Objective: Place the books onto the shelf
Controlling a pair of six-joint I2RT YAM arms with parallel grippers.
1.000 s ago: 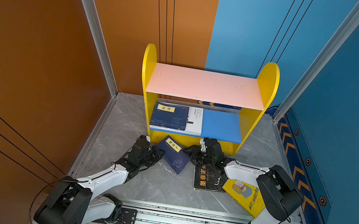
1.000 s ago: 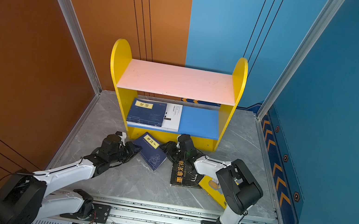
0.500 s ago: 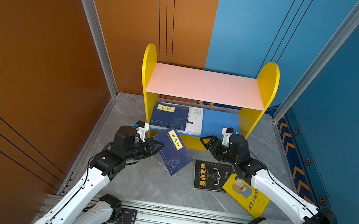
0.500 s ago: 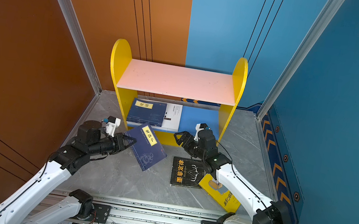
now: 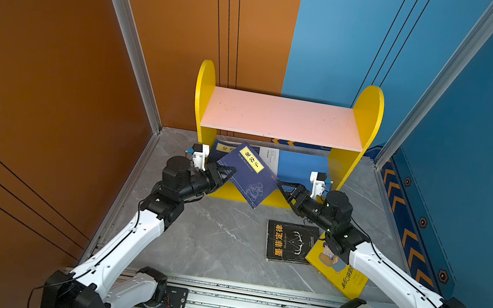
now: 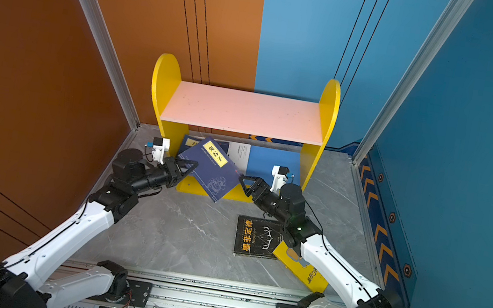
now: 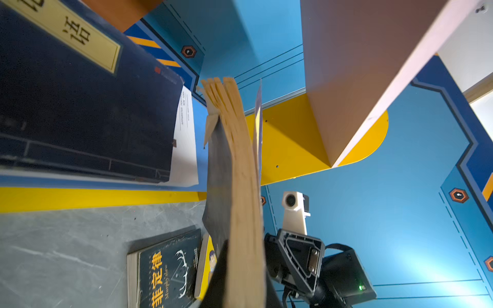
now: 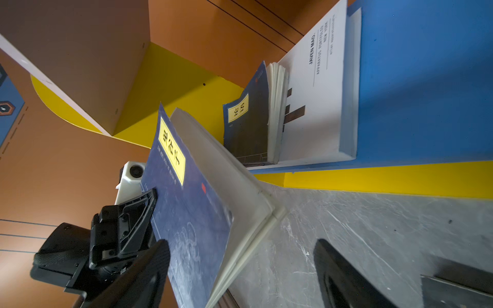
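Left gripper (image 5: 225,171) is pinched on one edge of the navy book (image 5: 250,175), which hangs tilted in the air just in front of the shelf's (image 5: 368,114) lower opening. The right gripper (image 5: 283,188) has its jaws spread at the book's far corner and grips nothing; I can't tell if it touches. To do this step well, I'd level the book first, steady the free corner with the right gripper so the pages shut, then slide it in flat onto the blue board (image 5: 301,168), staying clear of the pink board (image 5: 281,118). The top views show the leftovers: the black book (image 5: 289,242) and the yellow book (image 5: 342,279) on the floor (image 5: 219,234), yellow partly under the right arm. The left wrist view shows the held book edge-on, with pages fanned and the cover peeling away. The right wrist view shows the pinch point and the second navy book (image 8: 248,133) lying on the white book (image 8: 317,106).
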